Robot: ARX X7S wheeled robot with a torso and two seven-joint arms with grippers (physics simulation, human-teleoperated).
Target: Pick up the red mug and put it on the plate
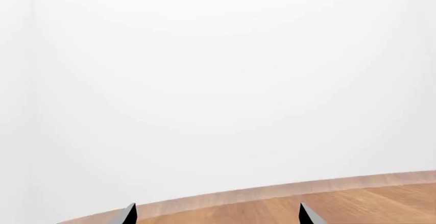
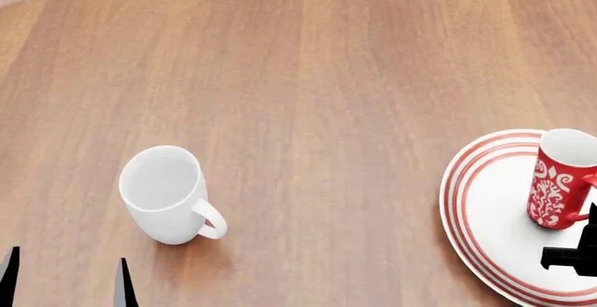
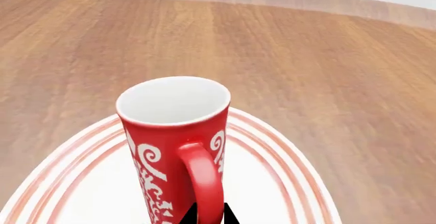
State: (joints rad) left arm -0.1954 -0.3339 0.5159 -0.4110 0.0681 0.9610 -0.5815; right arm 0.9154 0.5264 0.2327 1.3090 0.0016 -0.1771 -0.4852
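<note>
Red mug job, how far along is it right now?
Nearly done. The red mug stands upright on the plate. The right tool sits at the mug's handle; whether it grips is unclear. Left to do: let go if needed and back away. The left tool is idle near the white mug.

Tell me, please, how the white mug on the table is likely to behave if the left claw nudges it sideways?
The white mug looks rigid and glazed, so it would probably slide on the smooth wooden table rather than flex. It stands upright and is fairly tall for its base, so a high push might tip it. Its loop handle could make it swivel when pushed off-centre.
</note>
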